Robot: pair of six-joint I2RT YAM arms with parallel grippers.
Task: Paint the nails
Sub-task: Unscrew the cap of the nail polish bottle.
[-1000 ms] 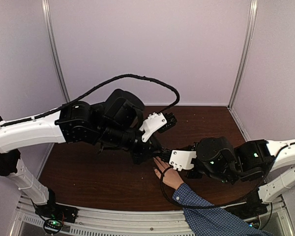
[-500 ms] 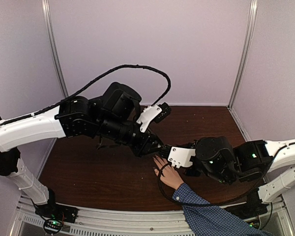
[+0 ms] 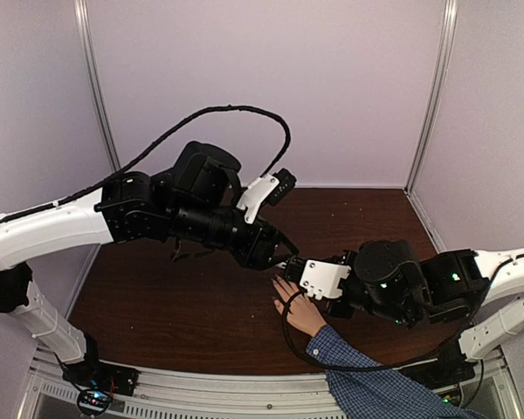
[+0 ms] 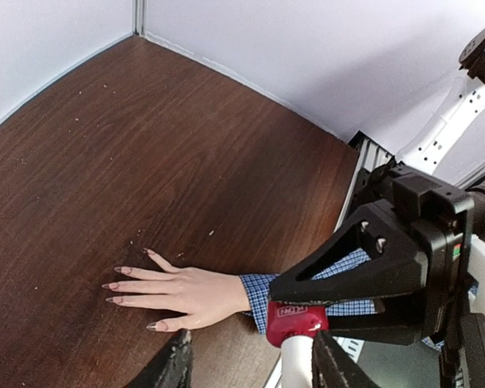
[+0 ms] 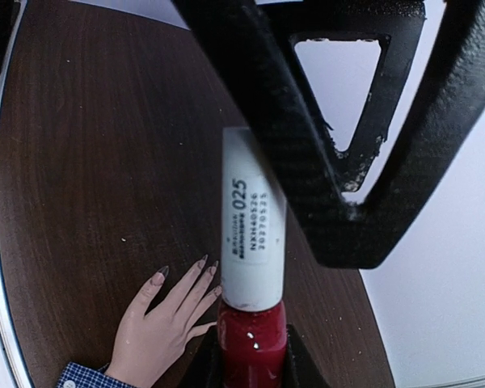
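Observation:
A light-skinned hand (image 4: 186, 293) in a blue checked sleeve lies flat on the brown table, fingers spread. Its nails (image 4: 121, 270) look long and dark at the tips; they also show as nails (image 5: 200, 262) in the right wrist view. My right gripper (image 5: 250, 368) is shut on a small red polish bottle (image 5: 252, 339) with a long white cap (image 5: 255, 218), held above the hand's fingertips. My left gripper (image 4: 255, 368) stands open, its fingers on either side of the cap (image 4: 295, 368) with a gap on one side. Both grippers meet just beyond the fingertips of the hand (image 3: 299, 312).
The brown table (image 4: 145, 129) is ringed by pale walls at the back and both sides. The sleeve's forearm (image 3: 367, 384) comes in over the near edge, under my right arm (image 3: 419, 284). A metal rail (image 3: 201, 388) runs along the front.
My left gripper has opened from its shut grip round the white cap. The left arm has shifted a little up and back. The right arm and the hand stayed put.

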